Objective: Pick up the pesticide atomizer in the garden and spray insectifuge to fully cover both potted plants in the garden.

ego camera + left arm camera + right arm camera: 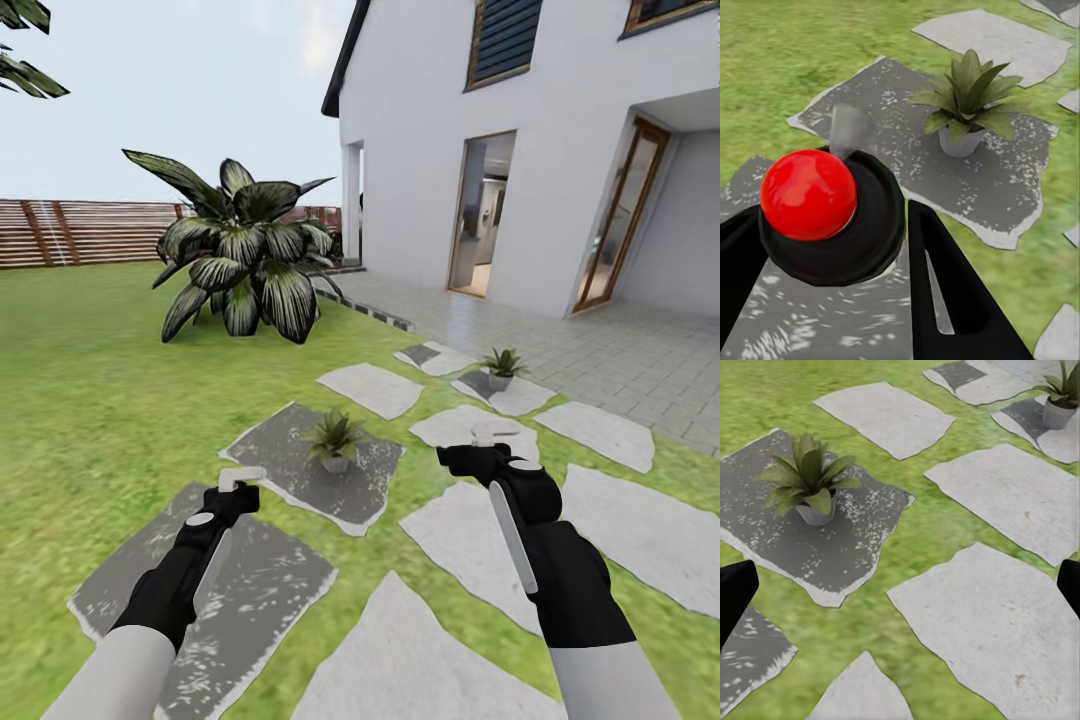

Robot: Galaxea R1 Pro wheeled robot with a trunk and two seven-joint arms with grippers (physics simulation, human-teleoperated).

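My left gripper [234, 493] is shut on the pesticide atomizer [241, 476]. In the left wrist view the atomizer [832, 217] is a dark round body with a red knob between the fingers [945, 277], and a pale grey tip points toward the near potted plant [966, 105]. That plant [334, 440] stands on a dark, speckled stone slab [290, 470], a short way ahead of the left gripper. The second potted plant [502, 368] sits farther right on another slab. My right gripper [472, 455] is open and empty, right of the near plant [808, 480].
Pale stone slabs [480, 545] lie across the green lawn [90, 400]. A big dark broad-leaved plant [245, 255] stands at the back, with a brown slatted fence [80, 232] behind it. A white house [420, 120] and its paved patio [600, 350] are on the right.
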